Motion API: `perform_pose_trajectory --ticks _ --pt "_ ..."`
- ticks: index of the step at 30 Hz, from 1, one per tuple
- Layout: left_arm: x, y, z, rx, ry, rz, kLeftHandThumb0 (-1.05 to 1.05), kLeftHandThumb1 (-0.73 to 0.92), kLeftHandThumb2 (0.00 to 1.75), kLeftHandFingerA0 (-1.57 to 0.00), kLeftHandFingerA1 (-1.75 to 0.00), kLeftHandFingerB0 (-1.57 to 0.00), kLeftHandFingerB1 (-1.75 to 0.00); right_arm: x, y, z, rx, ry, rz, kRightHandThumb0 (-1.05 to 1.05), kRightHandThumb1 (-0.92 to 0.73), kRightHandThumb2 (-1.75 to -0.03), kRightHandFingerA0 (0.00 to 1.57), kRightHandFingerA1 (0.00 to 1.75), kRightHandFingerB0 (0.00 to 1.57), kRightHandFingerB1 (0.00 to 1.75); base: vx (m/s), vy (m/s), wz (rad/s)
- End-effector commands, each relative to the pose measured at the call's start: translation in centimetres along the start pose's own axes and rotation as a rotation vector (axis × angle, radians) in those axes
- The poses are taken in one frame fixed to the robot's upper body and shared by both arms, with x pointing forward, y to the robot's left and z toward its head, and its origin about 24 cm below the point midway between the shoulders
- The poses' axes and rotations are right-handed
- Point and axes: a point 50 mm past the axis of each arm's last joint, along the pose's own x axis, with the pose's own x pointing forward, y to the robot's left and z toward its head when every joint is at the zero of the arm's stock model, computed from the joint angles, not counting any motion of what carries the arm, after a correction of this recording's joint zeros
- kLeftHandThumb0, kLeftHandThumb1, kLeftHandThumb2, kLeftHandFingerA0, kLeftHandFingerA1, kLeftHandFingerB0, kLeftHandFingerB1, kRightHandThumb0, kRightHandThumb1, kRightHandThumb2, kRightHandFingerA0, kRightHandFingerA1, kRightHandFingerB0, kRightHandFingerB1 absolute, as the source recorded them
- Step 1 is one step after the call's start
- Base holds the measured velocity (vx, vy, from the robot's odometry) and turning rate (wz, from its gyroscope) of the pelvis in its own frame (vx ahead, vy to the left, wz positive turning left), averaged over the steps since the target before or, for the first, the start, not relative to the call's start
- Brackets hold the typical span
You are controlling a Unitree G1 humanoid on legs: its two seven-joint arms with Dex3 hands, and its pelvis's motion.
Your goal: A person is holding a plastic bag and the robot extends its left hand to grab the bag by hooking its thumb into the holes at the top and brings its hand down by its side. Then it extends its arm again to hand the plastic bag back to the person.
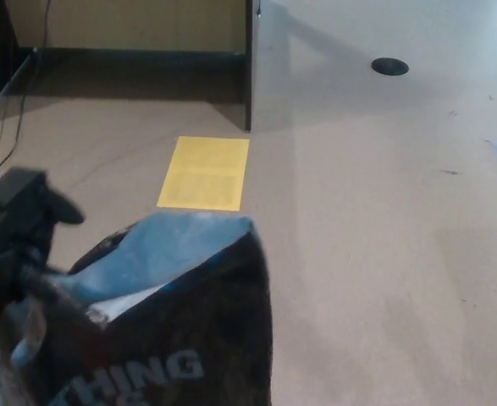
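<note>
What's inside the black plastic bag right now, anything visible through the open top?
Through the mouth of the black plastic bag with white lettering only its light blue lining and a pale patch near the rim show. Anything deeper is hidden by the bag's dark wall. The left hand is at its top edge.

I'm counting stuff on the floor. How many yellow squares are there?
1. The yellow sheet lies flat on the floor, beyond the black bag hanging from the left hand. The bag could hide others.

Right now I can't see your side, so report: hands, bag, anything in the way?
Left hand shut on bag, low at picture left. Right hand not in view. Yellow sheet on floor beyond; no person visible.
</note>
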Motion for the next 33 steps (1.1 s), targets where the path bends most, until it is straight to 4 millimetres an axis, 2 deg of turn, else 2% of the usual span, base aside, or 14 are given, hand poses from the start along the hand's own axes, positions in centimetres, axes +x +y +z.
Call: perform_pose_trajectory --ticks 1,5,6,10,14,15,17,19,24,25,27,28,29,33 --pt "-2.8 1.5 -2.0 -0.004 0.047 0.007 0.18 0.47 1.06 -1.17 -1.32 -1.01 -1.16 -0.4 -0.2 -0.7 -0.010 0.015 -0.005 -0.34 -0.68 -0.60 0.74 0.48 0.65 0.42 0.00 0.000 0.00" --pt "-5.8 1.7 -4.2 0.028 0.124 -0.056 0.17 0.48 1.04 -1.20 -1.35 -0.98 -1.19 -0.5 -0.1 -0.9 -0.019 0.004 -0.004 -0.34 -0.68 -0.61 0.76 0.49 0.65 0.43 0.00 0.000 0.00" --pt "-7.6 1.8 -4.9 0.055 0.184 -0.091 0.10 0.60 0.95 -0.92 -1.75 -0.78 -1.48 -0.5 -0.1 -0.8 -0.014 0.003 -0.004 -0.34 -0.68 -0.61 0.77 0.51 0.66 0.43 0.00 0.000 0.00" --pt "-9.6 1.7 -5.2 0.080 0.205 -0.121 0.04 0.61 0.91 -0.87 -1.75 -0.78 -1.47 -0.3 -0.2 -0.5 -0.004 0.007 -0.012 -0.35 -0.68 -0.61 0.76 0.49 0.66 0.43 0.00 0.000 0.00" --pt "-12.3 1.5 -5.0 0.053 0.244 -0.207 0.02 0.61 0.99 -0.85 -1.71 -0.75 -1.42 -0.2 -0.3 -0.4 -0.005 0.005 -0.011 -0.34 -0.68 -0.60 0.75 0.48 0.65 0.42 0.00 0.000 0.00" --pt "-13.1 1.3 -4.8 0.040 0.249 -0.228 0.05 0.49 1.06 -1.23 -1.38 -0.95 -1.18 -0.1 -0.4 -0.3 -0.002 0.005 -0.015 -0.34 -0.68 -0.61 0.75 0.49 0.64 0.42 0.00 0.000 0.00" --pt "-15.3 0.9 -4.1 0.058 0.277 -0.279 0.03 0.49 1.05 -1.28 -1.41 -0.99 -1.19 -0.1 -0.4 -0.3 -0.001 0.004 -0.016 -0.34 -0.67 -0.61 0.76 0.49 0.65 0.42 0.00 0.000 0.00" --pt "-16.2 0.8 -4.0 0.066 0.276 -0.310 0.01 0.51 1.03 -1.28 -1.41 -0.99 -1.19 0.0 -0.5 -0.1 0.002 0.002 -0.014 -0.34 -0.68 -0.61 0.75 0.48 0.65 0.42 0.00 0.000 0.00" --pt "-19.9 0.6 -3.9 0.126 0.325 -0.436 0.05 0.51 0.94 -1.19 -1.35 -0.98 -1.21 0.0 -0.4 -0.1 0.004 -0.002 -0.015 -0.33 -0.68 -0.60 0.74 0.47 0.65 0.42 0.00 0.000 0.00" --pt "-20.3 0.6 -4.1 0.141 0.339 -0.453 0.02 0.67 0.69 -0.85 -1.68 -0.77 -1.48 0.0 -0.4 0.0 0.006 -0.002 -0.014 -0.33 -0.68 -0.60 0.74 0.47 0.65 0.42 0.00 0.000 0.00" --pt "-20.8 0.7 -4.9 0.186 0.353 -0.475 0.00 0.68 0.64 -0.88 -1.66 -0.79 -1.43 0.1 -0.5 0.1 0.010 -0.006 -0.018 -0.34 -0.68 -0.61 0.75 0.48 0.66 0.42 0.00 0.000 0.00" --pt "-21.0 0.7 -5.3 0.223 0.352 -0.486 -0.01 0.68 0.66 -0.91 -1.62 -0.71 -1.37 0.1 -0.6 0.2 0.012 -0.009 -0.021 -0.34 -0.68 -0.60 0.74 0.48 0.65 0.42 0.00 0.000 0.00" --pt "-21.0 0.7 -5.9 0.270 0.353 -0.499 -0.06 0.68 0.60 -0.76 -1.66 -0.69 -1.47 0.2 -0.7 0.3 0.012 -0.010 -0.023 -0.34 -0.68 -0.60 0.73 0.48 0.64 0.43 0.00 0.000 0.00" --pt "-20.7 1.0 -7.8 0.371 0.394 -0.533 -0.03 0.66 0.65 -0.84 -1.69 -0.68 -1.43 0.4 -0.8 0.6 0.022 -0.007 -0.019 -0.34 -0.68 -0.60 0.71 0.48 0.63 0.42 0.00 0.000 0.00"
